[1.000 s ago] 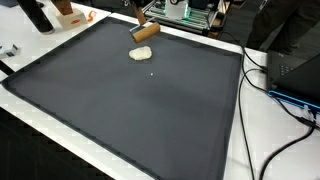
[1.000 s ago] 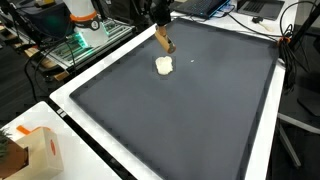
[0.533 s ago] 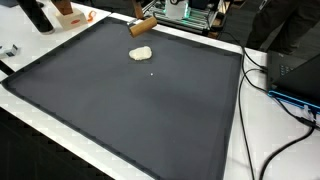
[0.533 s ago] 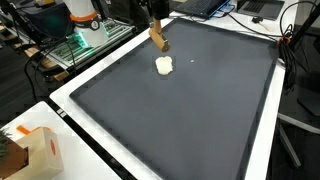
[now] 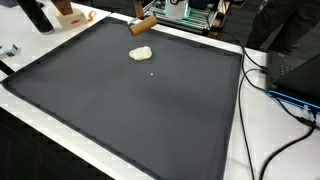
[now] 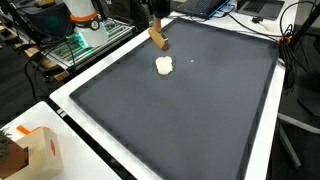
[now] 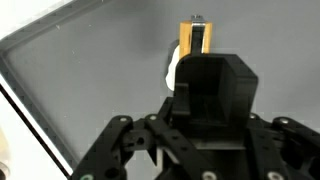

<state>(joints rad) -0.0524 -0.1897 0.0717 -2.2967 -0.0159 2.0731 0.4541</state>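
A tan wooden roller hangs tilted just above the far edge of the black mat, with my gripper shut on its upper end; most of the gripper is cut off at the top of the picture. In an exterior view the roller sits under the dark gripper. A cream-coloured lump lies on the mat a little nearer than the roller, apart from it, also seen as the lump. In the wrist view the roller sticks out past my gripper's dark body, and the lump peeks out beside it.
A white table rim frames the mat. Cables and a dark device lie at one side. An orange-and-white box stands off the mat's near corner. Electronics and a rack stand behind the far edge.
The gripper rose a little with the wooden roller, away from the lump, during the first half second. Since then both have kept moving slowly.
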